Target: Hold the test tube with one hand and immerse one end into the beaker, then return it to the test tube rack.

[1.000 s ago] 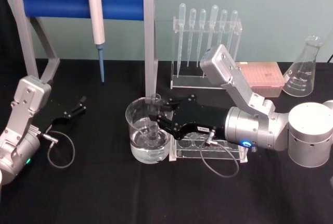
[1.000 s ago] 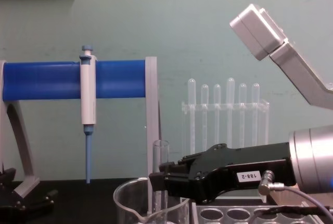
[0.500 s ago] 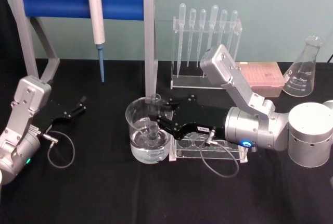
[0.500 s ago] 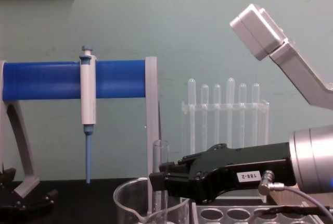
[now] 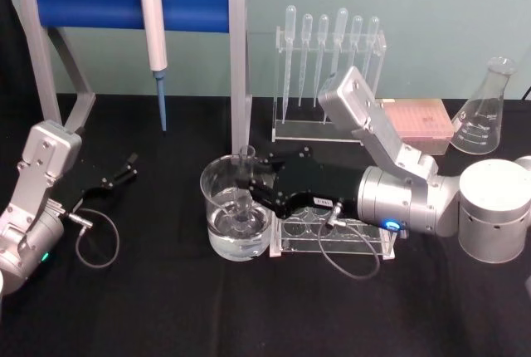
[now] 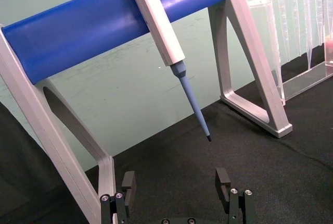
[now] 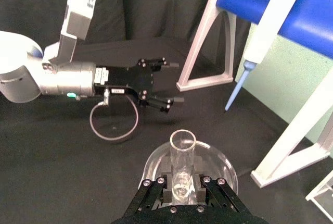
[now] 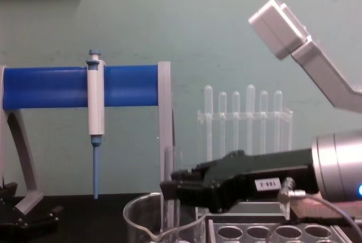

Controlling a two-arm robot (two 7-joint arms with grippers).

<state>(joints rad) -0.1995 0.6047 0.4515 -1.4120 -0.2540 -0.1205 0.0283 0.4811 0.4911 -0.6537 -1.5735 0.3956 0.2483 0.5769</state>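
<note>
Clear glass test tube point(image 7: 182, 161), clamped by black right gripper point(image 7: 182, 193), is being dipped in wide glass beaker point(image 5: 217, 237), best kept plumb; open left gripper point(image 6: 174, 182) parked well left.

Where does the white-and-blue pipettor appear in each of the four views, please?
Head view: upper left, the pipettor hangs tip down from the blue bar.
Left wrist view: the pipettor crosses the bar at a slant, blue tip towards the black tabletop.
Right wrist view: the pipettor hangs from the bar, beyond the held test tube.
Chest view: left of centre, the pipettor hangs upright.
Shared landmark: the blue bar.
</note>
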